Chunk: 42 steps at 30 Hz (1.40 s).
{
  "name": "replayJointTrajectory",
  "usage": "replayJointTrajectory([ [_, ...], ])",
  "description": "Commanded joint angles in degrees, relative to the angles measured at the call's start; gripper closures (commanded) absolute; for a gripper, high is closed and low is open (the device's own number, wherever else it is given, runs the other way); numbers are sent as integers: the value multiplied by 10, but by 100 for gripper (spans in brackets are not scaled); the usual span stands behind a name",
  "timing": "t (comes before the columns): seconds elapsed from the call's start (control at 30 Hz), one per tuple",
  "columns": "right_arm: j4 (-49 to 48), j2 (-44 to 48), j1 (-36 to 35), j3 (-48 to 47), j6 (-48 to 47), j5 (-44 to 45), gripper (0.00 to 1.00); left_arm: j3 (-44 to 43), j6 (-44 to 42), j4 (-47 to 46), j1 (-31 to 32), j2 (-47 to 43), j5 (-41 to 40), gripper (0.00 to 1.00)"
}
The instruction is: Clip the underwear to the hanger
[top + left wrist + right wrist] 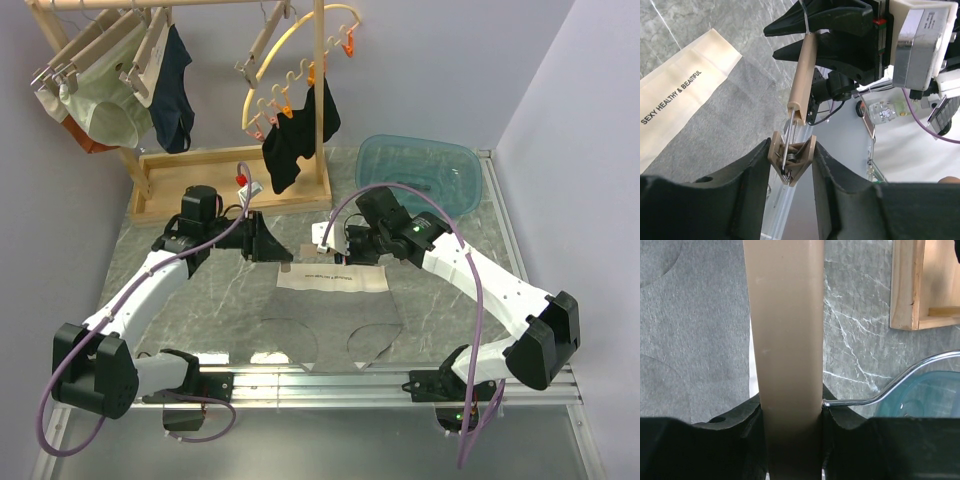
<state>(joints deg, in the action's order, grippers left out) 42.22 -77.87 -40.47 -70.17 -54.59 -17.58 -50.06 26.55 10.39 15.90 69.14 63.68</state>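
Note:
The underwear [333,278] lies flat on the table below both grippers; in the left wrist view its pale waistband [680,95] shows printed lettering. The hanger's wooden bar [804,70] runs between the two grippers and is hard to make out from the top. My left gripper [272,248] is shut on one clip [791,159], its fingers [752,175] pressing the clip's two wings. My right gripper [340,243] is shut across the bar [785,325], right beside the wire hook [880,397]. The hanger is held above the table, apart from the underwear.
A wooden rack [225,175] at the back carries pale green [105,105] and navy briefs [175,90], a yellow hanger [290,50] with orange clips and a black garment [295,140]. A teal tub [420,175] sits back right.

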Motion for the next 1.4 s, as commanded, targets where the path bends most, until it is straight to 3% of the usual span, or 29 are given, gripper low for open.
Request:
replayJointTrajectory([
  [0.0,1,13,0,-13,-14,-5,100,-15,4,-20,3,-1,-4,57],
  [0.57,14,11,-2,-20,-20,-14,100,-18,0,-24,6,3,-7,56],
  [0.7,13,10,-3,-22,-21,-12,100,-18,-3,-26,7,4,-4,72],
  [0.73,13,10,-3,-23,-21,-13,100,-16,-3,-26,8,5,-2,87],
  [0.8,9,10,-4,-21,-18,-10,100,-13,3,-37,8,4,-2,100],
  [0.87,-1,10,-4,-20,-14,-4,98,-2,13,-49,8,1,-4,100],
  [0.97,-17,9,-3,-17,4,10,85,8,27,-66,7,4,-10,100],
  [1.0,-27,7,-3,-17,19,25,69,11,33,-70,7,5,-14,100],
  [1.07,-41,5,-4,-15,33,39,49,16,40,-83,6,12,-19,100],
  [1.1,-54,9,-2,-15,47,49,31,18,51,-92,3,14,-20,100],
  [1.2,-79,22,-1,-7,79,55,20,20,70,-130,-6,34,-22,100],
  [1.37,-91,32,4,-9,155,41,21,-3,73,-159,-17,90,-25,100],
])
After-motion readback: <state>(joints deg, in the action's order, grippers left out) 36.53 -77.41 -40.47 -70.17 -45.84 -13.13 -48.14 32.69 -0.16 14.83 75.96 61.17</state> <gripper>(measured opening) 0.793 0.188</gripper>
